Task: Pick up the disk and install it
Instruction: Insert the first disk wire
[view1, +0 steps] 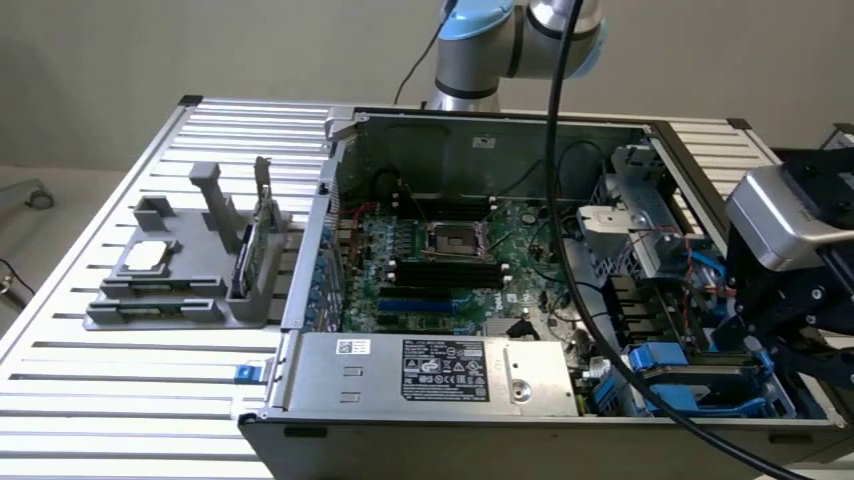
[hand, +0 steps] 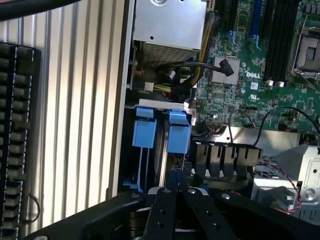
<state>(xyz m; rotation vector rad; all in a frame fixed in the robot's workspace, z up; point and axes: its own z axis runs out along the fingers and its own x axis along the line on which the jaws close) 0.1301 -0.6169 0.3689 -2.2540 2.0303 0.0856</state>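
**GRIPPER CLOSED AT THE DRIVE BAY; DISK IN THE CASE**

**Desk, exterior view's left.** The desk is a slatted aluminium surface. A grey fixture sits near its edge on this side. A small square chip lies flat on the fixture.

**Desk, centre.** An open computer case lies on its side with the motherboard exposed. A grey labelled power-supply box runs along the near wall of the case.

**Arm pose.** The arm rises from the far edge of the desk, behind the case. A black cable hangs from it across the case interior. The wrist end enters from the exterior view's right and points the gripper down at the near corner of the case on that side.

**Gripper state.** In the wrist view the gripper has its fingers pressed together with nothing between them. The tips are just beside the disk; contact cannot be determined.

**Disk location.** The disk stands on edge in the drive bay at that near corner, with its blue carrier tabs facing the open side of the case.

**Room.** A plain beige surface lies beyond the far edge of the desk.
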